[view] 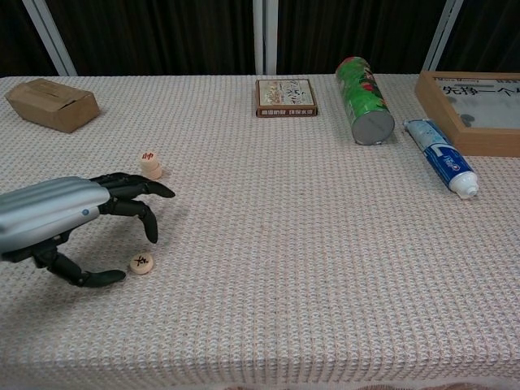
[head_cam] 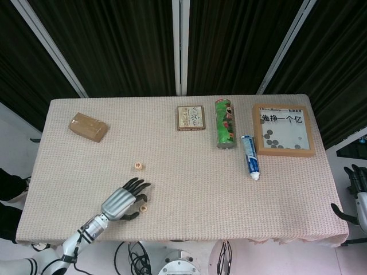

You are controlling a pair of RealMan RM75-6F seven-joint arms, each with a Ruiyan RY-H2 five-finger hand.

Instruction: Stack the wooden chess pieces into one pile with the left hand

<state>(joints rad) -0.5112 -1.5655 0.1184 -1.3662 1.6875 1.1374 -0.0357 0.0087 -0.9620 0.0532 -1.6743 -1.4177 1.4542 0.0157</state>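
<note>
Near the counter's (head_cam: 189, 172) front left edge, the left robot hand (view: 61, 215) is spread around a pale, round chess piece (view: 141, 262), not gripping it.

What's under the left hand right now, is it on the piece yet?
Left hand arches over bare cloth; the near chess piece sits between thumb and fingertips, apparently untouched. Contact uncertain.

Even, bright light falls from overhead on the woven tablecloth (head_cam: 189, 166) — no glare, no hot spots. Shadows are soft and short: a faint dark patch lies under the left hand (view: 77, 219) in the chest view. The dark curtains (head_cam: 114, 46) at the far side stay nearly black. Both views are sharp — the chest view bends slightly at its edges.
</note>
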